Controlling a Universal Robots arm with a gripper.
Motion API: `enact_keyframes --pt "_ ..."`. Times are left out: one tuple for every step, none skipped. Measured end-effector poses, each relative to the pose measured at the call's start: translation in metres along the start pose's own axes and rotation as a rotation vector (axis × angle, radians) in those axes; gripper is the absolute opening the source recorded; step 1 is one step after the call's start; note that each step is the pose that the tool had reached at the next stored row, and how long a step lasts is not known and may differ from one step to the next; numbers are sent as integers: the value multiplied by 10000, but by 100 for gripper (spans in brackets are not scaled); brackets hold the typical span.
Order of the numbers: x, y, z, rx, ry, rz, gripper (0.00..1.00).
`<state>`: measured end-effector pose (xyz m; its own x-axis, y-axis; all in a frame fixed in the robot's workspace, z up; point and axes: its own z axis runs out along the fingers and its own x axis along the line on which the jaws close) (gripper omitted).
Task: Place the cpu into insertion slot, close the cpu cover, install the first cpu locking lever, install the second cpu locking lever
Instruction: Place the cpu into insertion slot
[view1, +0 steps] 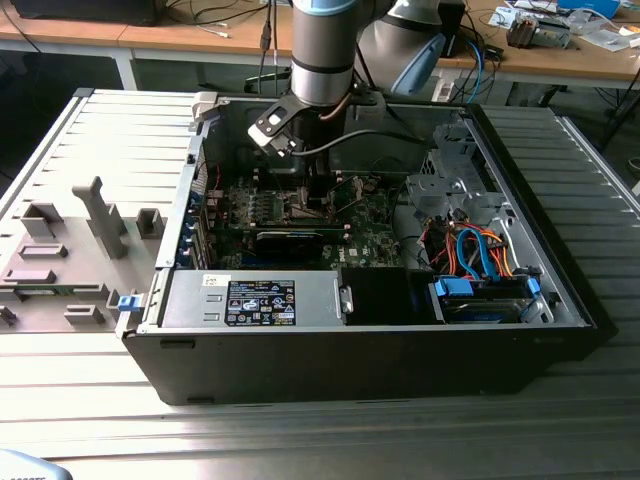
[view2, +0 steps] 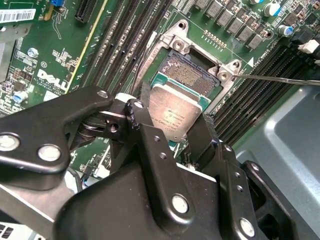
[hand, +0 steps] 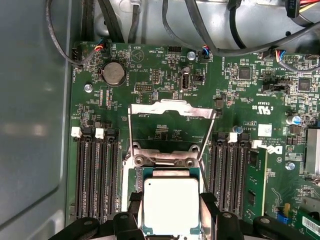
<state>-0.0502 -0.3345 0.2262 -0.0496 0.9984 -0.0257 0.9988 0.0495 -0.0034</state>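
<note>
Cpu (view2: 172, 112): flat square, dull silver top, thin green edge. Clamped between the black fingers of the gripper (view2: 175, 120), over the near part of the insertion slot (view2: 192, 75), not seated.
Slot: dark square recess, silvery rim, contact field partly exposed. Sits mid green board (hand: 165, 75), between two memory-slot banks (hand: 100, 175).
Cpu cover (hand: 172, 108): silvery frame, swung open, standing at a slant above the board from the slot's hinge edge.

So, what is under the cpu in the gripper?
The insertion slot: in the second wrist view its pin field shows partly beyond the cpu. The rest is covered by the cpu held in the gripper.
</note>
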Motion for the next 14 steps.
enact_keyframes --pt "0 0 2 0 0 0 54" --pt "1 0 4 0 -1 -1 54" --pt "1 0 6 0 0 0 54" --pt "2 -1 10 0 0 0 54" --pt "2 -1 14 0 0 0 54" --pt "3 -2 17 0 0 1 54" --pt "4 -2 20 0 0 0 54" --pt "4 -2 23 1 0 0 54" --pt "4 -3 27 1 0 1 54" --pt "4 -3 28 1 -1 0 54" --pt "4 -3 30 1 0 1 54" --pt "4 -4 33 0 -1 1 54" --pt "4 -4 35 0 0 0 54" --pt "4 -4 38 0 0 0 54"
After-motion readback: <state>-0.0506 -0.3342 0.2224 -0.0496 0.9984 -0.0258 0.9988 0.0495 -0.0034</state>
